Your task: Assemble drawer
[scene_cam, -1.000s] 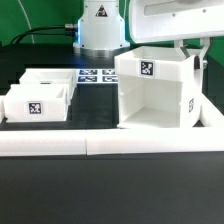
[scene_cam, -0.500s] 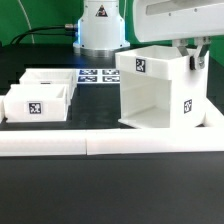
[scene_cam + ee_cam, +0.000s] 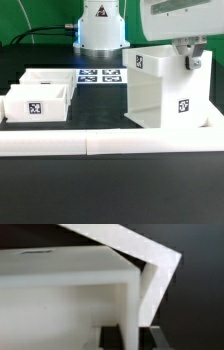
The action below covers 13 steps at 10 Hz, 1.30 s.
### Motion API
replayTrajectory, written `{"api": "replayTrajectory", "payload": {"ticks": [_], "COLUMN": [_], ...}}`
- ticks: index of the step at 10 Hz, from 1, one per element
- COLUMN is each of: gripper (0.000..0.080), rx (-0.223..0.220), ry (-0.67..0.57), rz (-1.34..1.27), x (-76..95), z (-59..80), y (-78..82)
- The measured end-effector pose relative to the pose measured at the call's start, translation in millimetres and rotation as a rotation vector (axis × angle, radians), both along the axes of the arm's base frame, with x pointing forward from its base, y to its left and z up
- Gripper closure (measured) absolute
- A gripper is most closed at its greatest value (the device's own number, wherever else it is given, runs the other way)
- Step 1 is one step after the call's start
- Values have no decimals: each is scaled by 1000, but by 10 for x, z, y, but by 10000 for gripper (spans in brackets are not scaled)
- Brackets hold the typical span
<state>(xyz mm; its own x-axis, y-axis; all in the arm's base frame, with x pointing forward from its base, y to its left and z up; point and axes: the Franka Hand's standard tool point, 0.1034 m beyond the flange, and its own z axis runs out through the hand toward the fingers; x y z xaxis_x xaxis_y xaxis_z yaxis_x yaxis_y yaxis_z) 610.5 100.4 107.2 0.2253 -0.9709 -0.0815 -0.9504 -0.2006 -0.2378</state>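
The white drawer housing (image 3: 165, 92) stands upright on the table at the exterior view's right, turned so that a corner faces the camera, with tags on its top and side. My gripper (image 3: 187, 57) reaches down over its upper right rim and is shut on one thin side wall. In the wrist view that wall (image 3: 135, 297) runs between my fingers (image 3: 110, 338), with the gripper (image 3: 133, 338) straddling it. Two small open-top trays lie at the left: one at the back (image 3: 55, 77) and one in front (image 3: 36, 103) with a tag on its face.
A long low white border wall (image 3: 110, 143) runs across the front of the table. The marker board (image 3: 100, 75) lies flat behind the trays, in front of the robot base (image 3: 100, 25). Black tabletop lies in front of the wall.
The housing has turned about its upright axis: its open front, which showed to the camera, now faces more toward the left and a corner points forward. My gripper has shifted slightly with it.
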Motion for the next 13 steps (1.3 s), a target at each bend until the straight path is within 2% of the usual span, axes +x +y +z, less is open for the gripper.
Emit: {"api": "replayTrajectory", "payload": {"ticks": [2,3,7,11,13], "gripper": [755,755,755,755,755], "rx": [74,91,89,94,101], "ry": [24,31,33,22,53], "rz": [-216,-273,-238,-198,-199], "x": [27,42,65,361,403], "z": [-19,-20,-11,-15,-57], "y": [-55,-70,-29,24,38]}}
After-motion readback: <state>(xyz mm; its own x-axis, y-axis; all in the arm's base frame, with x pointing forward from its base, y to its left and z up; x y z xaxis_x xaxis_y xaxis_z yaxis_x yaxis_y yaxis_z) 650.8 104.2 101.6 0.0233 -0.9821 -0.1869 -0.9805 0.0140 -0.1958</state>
